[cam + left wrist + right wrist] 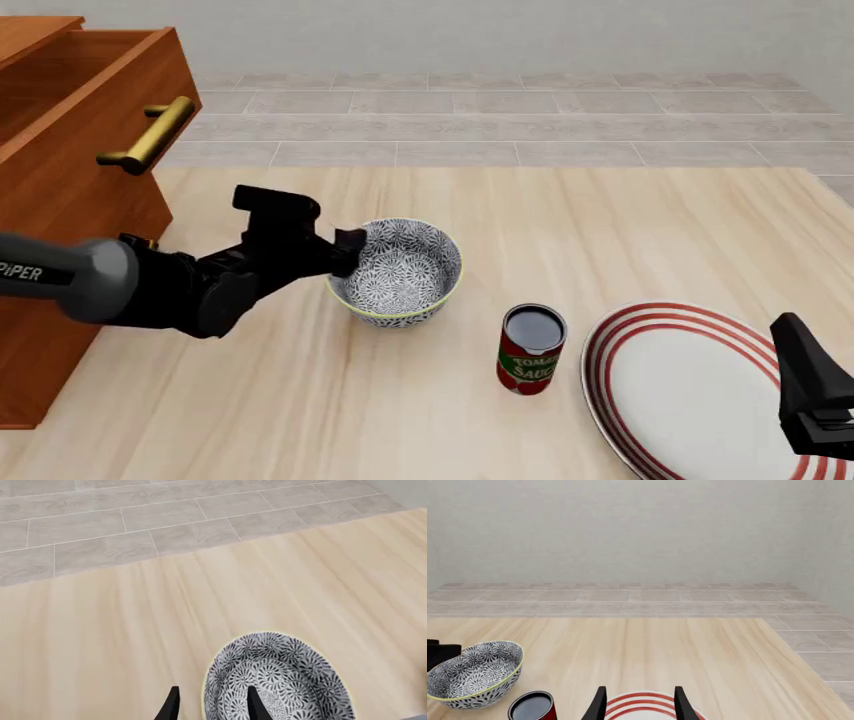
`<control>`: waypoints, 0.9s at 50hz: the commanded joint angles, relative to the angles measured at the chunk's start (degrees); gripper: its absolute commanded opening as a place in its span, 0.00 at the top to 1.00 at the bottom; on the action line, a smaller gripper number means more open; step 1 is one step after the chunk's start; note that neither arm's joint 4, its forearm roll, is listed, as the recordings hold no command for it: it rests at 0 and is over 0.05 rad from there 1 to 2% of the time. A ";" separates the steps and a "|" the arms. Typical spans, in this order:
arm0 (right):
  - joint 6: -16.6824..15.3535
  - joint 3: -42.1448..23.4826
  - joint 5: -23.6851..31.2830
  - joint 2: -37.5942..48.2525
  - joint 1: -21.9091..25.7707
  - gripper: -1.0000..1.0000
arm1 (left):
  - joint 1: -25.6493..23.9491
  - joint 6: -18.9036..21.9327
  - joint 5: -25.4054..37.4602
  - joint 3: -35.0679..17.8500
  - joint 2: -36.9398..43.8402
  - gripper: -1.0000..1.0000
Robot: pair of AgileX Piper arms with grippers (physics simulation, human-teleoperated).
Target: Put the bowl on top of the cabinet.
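Left tool point(350, 252) straddling the near-left rim of the floral bowl point(396, 270), one finger inside and one outside, for a rim pinch; closure impossible to tell. Bowl upright beside the cabinet point(74, 180). Right tool point(639, 705) spread, idle over the red-ringed plate point(694, 395).

Our left gripper point(350, 252) reaches forward with fingers spread apart. Our right gripper point(639, 707) waits low, fingers apart too.
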 commanded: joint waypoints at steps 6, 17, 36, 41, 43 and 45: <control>-0.01 0.00 0.00 0.00 0.01 0.00 | -0.50 -0.49 0.88 -2.26 3.50 0.00; 0.00 0.00 0.00 0.00 0.00 0.00 | -0.76 -1.41 2.04 -4.15 6.33 0.00; 0.00 0.00 0.00 0.00 0.00 0.00 | 0.81 -1.28 6.22 -7.40 10.19 0.00; 0.01 0.00 0.00 0.00 0.00 0.00 | 1.20 -0.32 6.98 -8.07 10.86 0.00; 0.01 0.00 0.00 0.01 0.01 0.00 | 1.56 0.41 7.51 -8.45 11.28 0.00; 0.01 0.00 0.00 0.01 0.01 0.00 | 1.79 0.65 7.49 -8.54 11.39 0.00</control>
